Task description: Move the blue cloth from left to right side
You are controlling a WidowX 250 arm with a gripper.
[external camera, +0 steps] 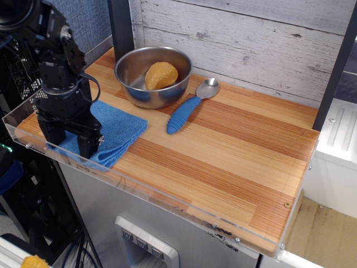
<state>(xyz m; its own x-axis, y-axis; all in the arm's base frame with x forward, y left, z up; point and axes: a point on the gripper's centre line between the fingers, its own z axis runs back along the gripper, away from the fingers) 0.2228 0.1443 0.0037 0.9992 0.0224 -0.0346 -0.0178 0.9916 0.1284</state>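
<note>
One raised front-right view looks down across the wooden counter.

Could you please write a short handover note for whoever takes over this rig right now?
Gripper: jaws open, pointing down over the left edge of the blue cloth, holding nothing.
Blue cloth: folded, on the left end of the table, in front of the steel bowl.
Spoon: right of the bowl, clear of the cloth.
Done: nothing moved yet.
Left: grasp the cloth, carry it to the right side, release.
</note>
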